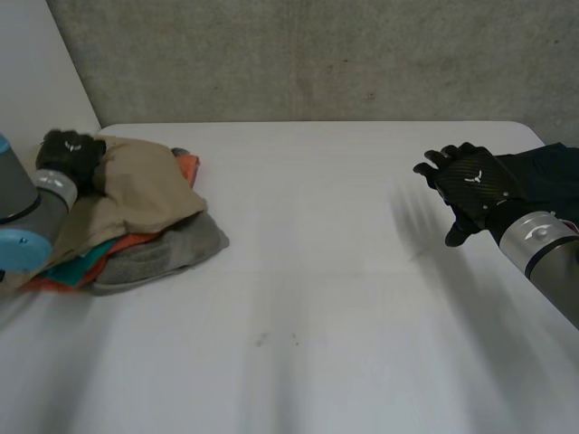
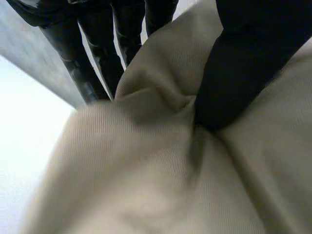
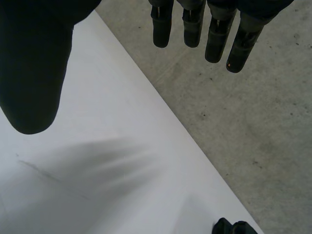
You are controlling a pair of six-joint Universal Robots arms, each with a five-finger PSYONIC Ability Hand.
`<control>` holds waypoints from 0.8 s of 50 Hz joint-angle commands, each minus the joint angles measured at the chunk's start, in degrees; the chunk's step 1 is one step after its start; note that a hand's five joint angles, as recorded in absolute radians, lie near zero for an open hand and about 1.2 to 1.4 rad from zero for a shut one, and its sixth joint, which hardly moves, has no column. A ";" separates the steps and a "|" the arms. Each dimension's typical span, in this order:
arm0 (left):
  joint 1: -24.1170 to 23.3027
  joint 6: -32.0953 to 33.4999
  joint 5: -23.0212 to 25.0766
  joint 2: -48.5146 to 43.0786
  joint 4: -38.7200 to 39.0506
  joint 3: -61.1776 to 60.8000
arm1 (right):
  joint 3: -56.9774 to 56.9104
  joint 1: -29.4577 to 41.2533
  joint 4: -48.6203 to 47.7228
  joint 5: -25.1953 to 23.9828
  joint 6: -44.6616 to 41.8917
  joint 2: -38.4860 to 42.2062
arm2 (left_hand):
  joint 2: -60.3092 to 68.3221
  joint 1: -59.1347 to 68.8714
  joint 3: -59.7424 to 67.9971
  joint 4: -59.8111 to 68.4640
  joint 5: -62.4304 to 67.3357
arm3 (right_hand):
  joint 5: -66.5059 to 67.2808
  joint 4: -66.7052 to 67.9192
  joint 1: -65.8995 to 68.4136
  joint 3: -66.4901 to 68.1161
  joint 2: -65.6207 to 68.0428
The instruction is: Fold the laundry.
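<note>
The laundry is heaped in a pile at the far left of the tabletop (image 1: 317, 271). A beige cloth (image 1: 136, 185) is draped on top, with an orange cloth (image 1: 187, 165), a teal cloth (image 1: 81, 265) and a grey cloth (image 1: 172, 249) sticking out underneath. The left hand (image 1: 71, 154) is moving quickly at the pile's far left end, on the beige cloth's upper edge, so the cloth sits directly at the fingers.

In the left wrist view a raised ridge of the beige cloth is bunched up between the fingers (image 2: 97, 63) and the thumb (image 2: 229, 83). The fingers are kept fairly straight behind the ridge and the thumb is pressed into the fabric from the other side, so the cloth looks to be pinched there. The left arm is reached in low from the table's near left corner, with its forearm laid along the pile.

The right hand (image 1: 470, 181) is held well apart from the pile, over the right side of the tabletop, back of the hand up and fingers pointed toward the middle. In its own wrist view the fingers (image 3: 192, 24) are stretched out straight and spread from the thumb (image 3: 34, 73), and nothing is held or touched. The table's edge and grey concrete (image 3: 243, 122) are seen beyond them.
</note>
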 commanded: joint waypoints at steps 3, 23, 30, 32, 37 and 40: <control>-12.91 -9.78 -4.15 18.09 4.90 -5.42 | -0.74 -0.03 0.03 0.44 -0.90 -1.44 | 15.32 35.22 18.28 12.84 21.50 | -3.45 -3.21 -1.23 -2.08 -2.48; -42.29 -20.98 -1.07 16.44 3.42 -10.35 | -1.27 -0.03 0.12 6.42 -0.11 -5.84 | -52.17 -32.27 -49.21 -54.65 -45.99 | -3.45 -3.21 -1.23 -2.08 -2.48; -29.05 -8.25 -8.01 18.28 1.05 -11.05 | -0.30 -0.03 0.12 5.98 -0.37 -5.66 | -52.62 -32.71 -49.65 -55.09 -46.43 | -3.45 -3.21 -1.23 -2.08 -2.48; -26.22 -6.04 -8.45 18.28 0.78 -11.23 | -0.30 -0.03 0.12 5.98 -0.37 -5.66 | -52.62 -32.71 -49.65 -55.09 -46.43 | -3.45 -3.21 -1.23 -2.08 -2.48; -16.91 -1.73 -8.37 18.02 0.61 -10.79 | -0.30 0.23 0.12 5.98 -0.37 -5.40 | -52.28 -32.38 -49.32 -54.75 -46.10 | -3.45 -3.21 -1.23 -2.08 -2.48; -10.05 0.12 -8.28 16.97 0.34 -10.18 | -0.12 0.49 0.12 5.98 -0.37 -5.31 | -51.61 -31.71 -48.65 -54.08 -45.42 | -3.45 -3.21 -1.23 -2.08 -2.48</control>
